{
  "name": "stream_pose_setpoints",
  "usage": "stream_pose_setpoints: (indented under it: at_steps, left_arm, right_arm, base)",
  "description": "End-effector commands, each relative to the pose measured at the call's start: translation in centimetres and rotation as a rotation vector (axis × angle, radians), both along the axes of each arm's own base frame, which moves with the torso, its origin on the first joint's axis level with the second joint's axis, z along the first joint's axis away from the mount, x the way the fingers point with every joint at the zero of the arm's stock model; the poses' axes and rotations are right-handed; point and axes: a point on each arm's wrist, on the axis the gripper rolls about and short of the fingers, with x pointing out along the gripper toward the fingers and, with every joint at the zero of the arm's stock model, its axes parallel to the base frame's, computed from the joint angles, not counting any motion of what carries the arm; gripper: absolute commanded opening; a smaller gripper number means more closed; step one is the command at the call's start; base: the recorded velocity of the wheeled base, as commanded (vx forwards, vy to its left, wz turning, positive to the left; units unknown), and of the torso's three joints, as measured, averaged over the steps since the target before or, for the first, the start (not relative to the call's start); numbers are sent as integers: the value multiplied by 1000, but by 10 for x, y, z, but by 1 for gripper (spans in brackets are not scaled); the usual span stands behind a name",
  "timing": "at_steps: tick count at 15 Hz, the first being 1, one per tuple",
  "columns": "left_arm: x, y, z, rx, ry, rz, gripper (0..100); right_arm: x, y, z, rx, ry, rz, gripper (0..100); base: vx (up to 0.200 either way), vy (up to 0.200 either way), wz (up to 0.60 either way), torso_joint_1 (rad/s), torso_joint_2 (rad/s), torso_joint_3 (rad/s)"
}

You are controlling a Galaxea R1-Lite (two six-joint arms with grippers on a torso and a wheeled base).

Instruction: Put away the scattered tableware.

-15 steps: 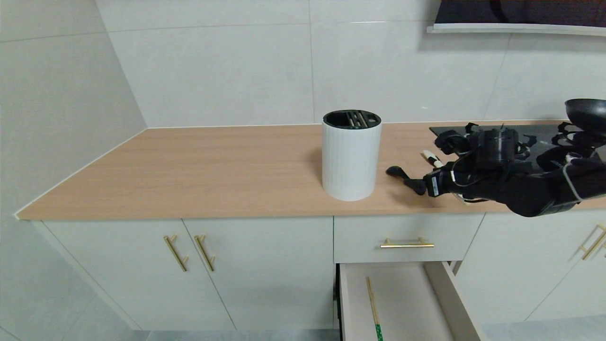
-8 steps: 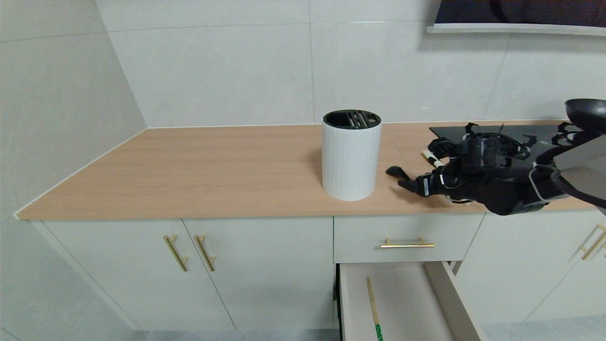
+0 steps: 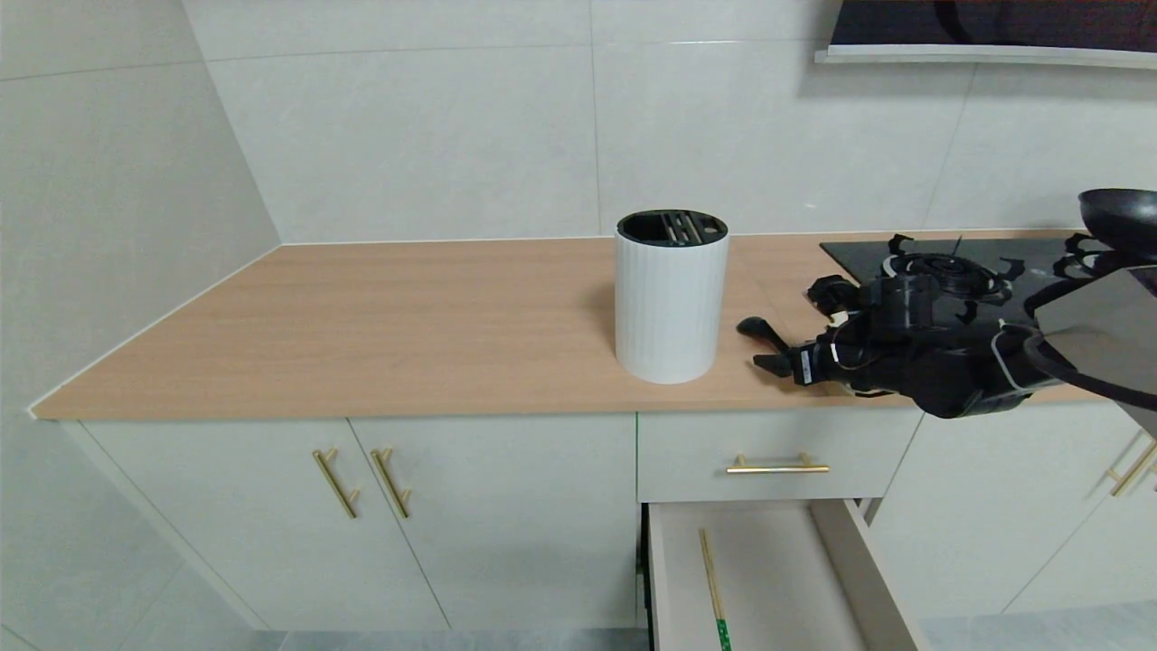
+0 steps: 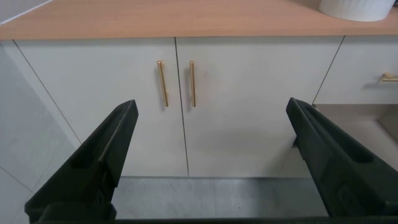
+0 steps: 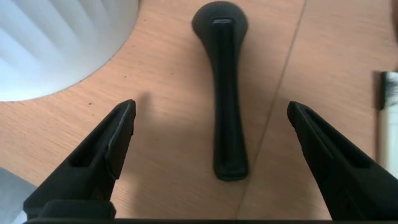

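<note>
Black utensil (image 5: 222, 93), one, by right gripper (image 5: 210, 106), jaws wide, one white holder (image 3: 671, 298), left gripper (image 4: 211, 102) jaws wide.

Right arm (image 3: 940, 384) — matte black, bulbous joints, thin white cable loops (small white label near the wrist). Right end effector (image 5: 211, 118) fingers (image 5: 93, 165) — black, flat, tapering wedges.

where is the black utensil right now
In the head view the black utensil lies on the wooden counter, just right of the white holder and left of the stove, with the open right gripper poised at it.
</note>
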Motion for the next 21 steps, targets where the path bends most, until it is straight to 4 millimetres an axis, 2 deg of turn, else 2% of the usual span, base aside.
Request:
stream_pose_setpoints:
  at_steps: [1,4,5,8,12,15,16,17,18,19,20,21]
  left_arm:
    - [0,0,0,0,2,0,100]
    - [0,0,0,0,2,0,100]
    - [0,0,0,0,2,0,100]
    - [0,0,0,0,2,0,100]
    - [0,0,0,0,2,0,100]
    - [0,0,0,0,2,0,100]
    - [0,0,0,0,2,0,100]
    - [0,0,0,0,2,0,100]
    - [0,0,0,0,2,0,100]
    - [0,0,0,0,2,0,100]
    - [0,0,0,0,2,0,100]
    - [0,0,0,0,2,0,100]
  right_arm:
    - [2,0,-2,-1,0,-1,100]
    - [3,1,-5,-3,7,-3,100]
    - [3,1,-6,-4,8,-2,0]
    - [5,1,-10,-4,17,-3,0]
    - [4,1,-6,-3,12,-4,0]
    - [-12,3,34,26,-20,-57,0]
    - [-34,1,67,85,-2,-75,0]
    - [-43,0,79,99,6,-84,0]
    - [-69,1,108,121,43,-96,0]
    - [-111,5,136,121,138,-142,0]
    - [-139,8,153,127,178,-153,0]
    - [-151,9,160,137,188,-149,0]
  base:
    - [0,0,0,0,0,0]
    - [0,0,0,0,0,0]
    - [0,0,0,0,0,0]
    - [0,0,0,0,0,0]
    - [0,0,0,0,0,0]
    - [0,0,0,0,0,0]
    - [0,0,0,0,0,0]
    - [0,0,0,0,0,0]
    - [0,0,0,0,0,0]
    - [0,0,0,0,0,0]
    - [0,0,0,0,0,0]
    - [0,0,0,0,0,0]
